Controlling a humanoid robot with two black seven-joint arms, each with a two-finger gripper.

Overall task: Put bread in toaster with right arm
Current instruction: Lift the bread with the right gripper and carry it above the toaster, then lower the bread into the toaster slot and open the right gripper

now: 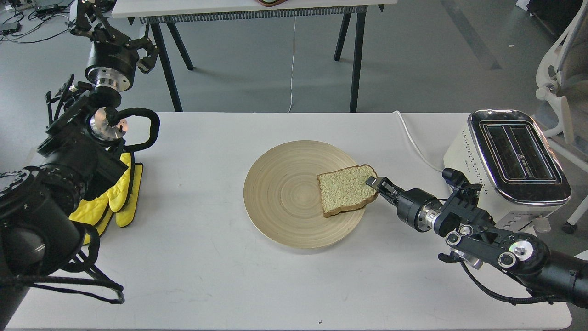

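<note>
The bread lies on the right part of a round wooden plate, with its right edge raised a little off the plate. My right gripper reaches in from the right and is shut on that right crust edge, with one finger showing on top of the slice. The cream-white toaster stands at the table's right edge, behind the right arm, with both slots empty. My left gripper is raised at the far left, away from the table things, with its fingers spread and empty.
Yellow oven mitts lie at the table's left edge under the left arm. The toaster's white cord runs to the table's back edge, to the right of the plate. A second table stands behind, and a white chair at the far right.
</note>
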